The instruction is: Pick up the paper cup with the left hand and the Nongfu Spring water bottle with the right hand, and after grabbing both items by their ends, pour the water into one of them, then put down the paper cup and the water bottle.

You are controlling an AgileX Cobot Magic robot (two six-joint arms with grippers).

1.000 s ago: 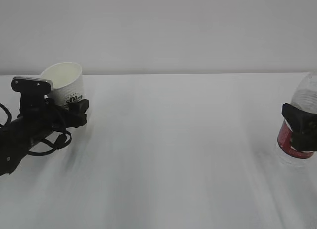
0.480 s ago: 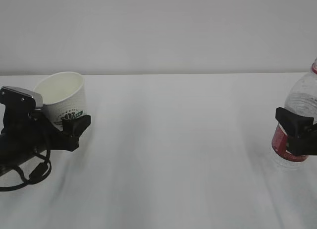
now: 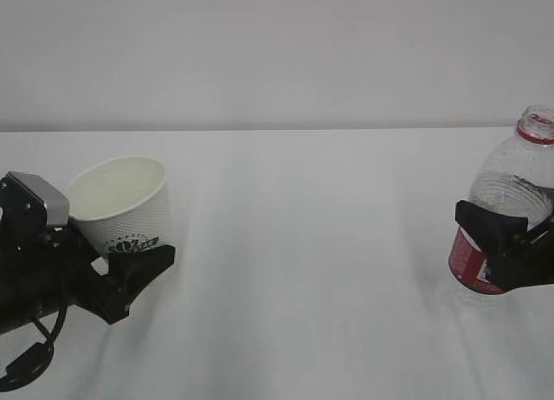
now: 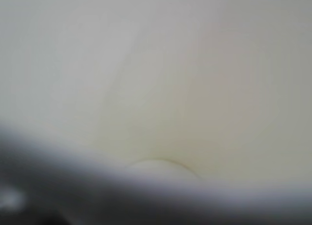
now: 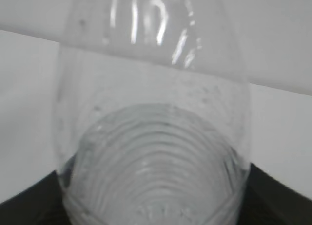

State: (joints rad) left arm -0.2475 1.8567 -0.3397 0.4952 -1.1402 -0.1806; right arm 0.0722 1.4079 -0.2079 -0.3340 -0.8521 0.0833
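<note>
The paper cup (image 3: 121,205), white with a green logo, hangs tilted at the left of the exterior view with my left gripper (image 3: 121,251) shut on its lower part. One black finger (image 3: 143,266) shows under it. The cup's cream inside (image 4: 156,88) fills the left wrist view, blurred. At the right, the Nongfu Spring water bottle (image 3: 506,192) leans with its open red-ringed neck up and to the right. My right gripper (image 3: 500,244) is shut on the bottle at its red label. The ribbed bottle (image 5: 156,152) fills the right wrist view, dark fingers (image 5: 29,200) at its sides. I cannot make out the water.
The white table (image 3: 303,261) stretches between the two arms, with a pale wall (image 3: 277,54) behind it. The left arm's black cables (image 3: 26,365) hang near the front left corner.
Both arms moved nearer the camera and inward. The cup came down-right in view and tilted more. The bottle shifted left, so its neck now shows.
</note>
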